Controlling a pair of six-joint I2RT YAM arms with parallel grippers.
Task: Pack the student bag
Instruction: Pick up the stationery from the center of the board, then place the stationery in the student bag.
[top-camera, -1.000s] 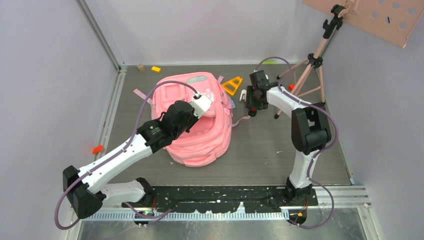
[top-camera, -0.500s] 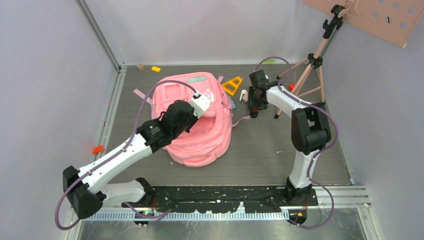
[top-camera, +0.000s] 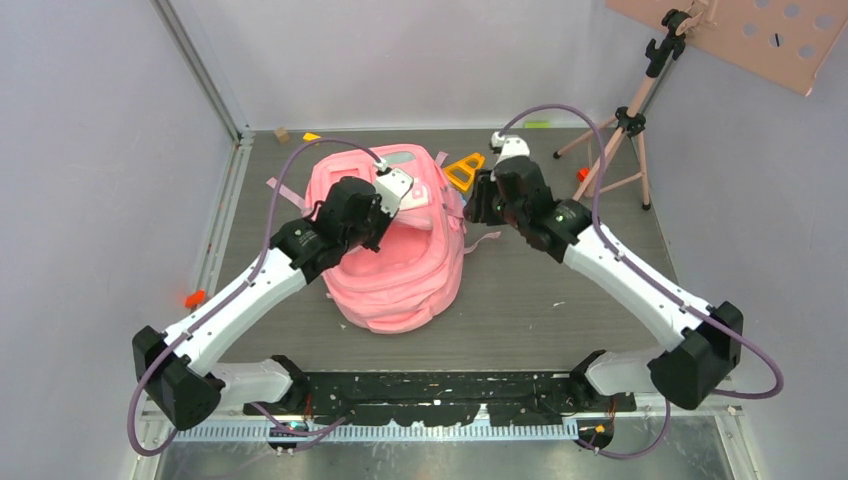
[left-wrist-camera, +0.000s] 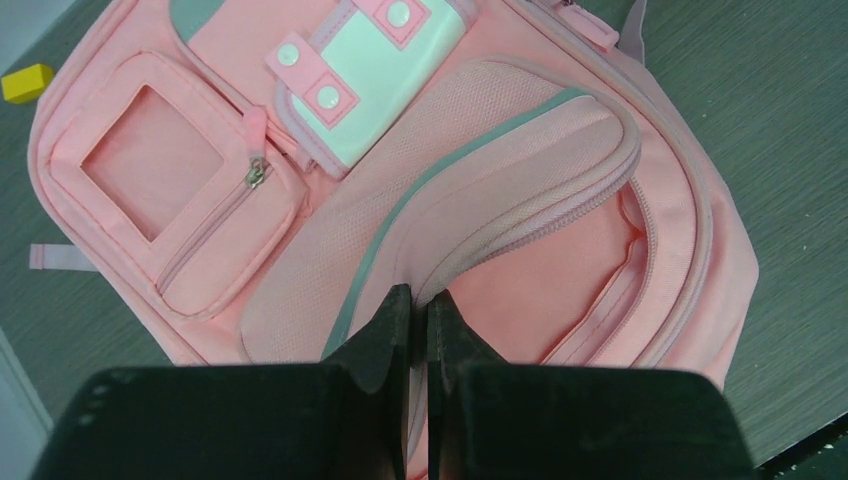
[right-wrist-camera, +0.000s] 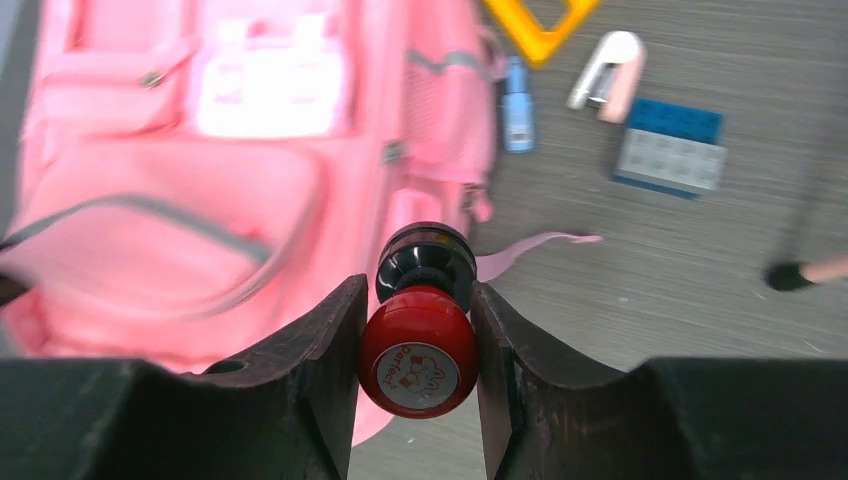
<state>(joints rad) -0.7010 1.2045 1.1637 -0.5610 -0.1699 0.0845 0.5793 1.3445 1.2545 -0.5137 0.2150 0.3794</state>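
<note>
With right gripper (right-wrist-camera: 418, 290) clamped on the red-and-black stamp (right-wrist-camera: 418, 365) beside the bag (top-camera: 395, 285) lying face up on the table (top-camera: 560, 290), and left gripper (left-wrist-camera: 418, 298) pinched shut on its pocket flap (left-wrist-camera: 480, 190), probably needed that flap held high and the stamp carried over the gap before release

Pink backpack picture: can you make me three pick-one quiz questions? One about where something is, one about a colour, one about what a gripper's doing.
1. Where is the blue block, compared to the student bag?
A) inside it
B) on the table beside it
C) on top of it

2. What colour is the round cap in the right gripper?
A) green
B) white
C) red

3. The left gripper is:
A) shut, pinching the bag
B) wide open
C) holding a pencil

Answers: B, the block lies on bare table next to the bag; C, the cap between the jaws is red; A, its jaws meet on pink fabric.
</note>
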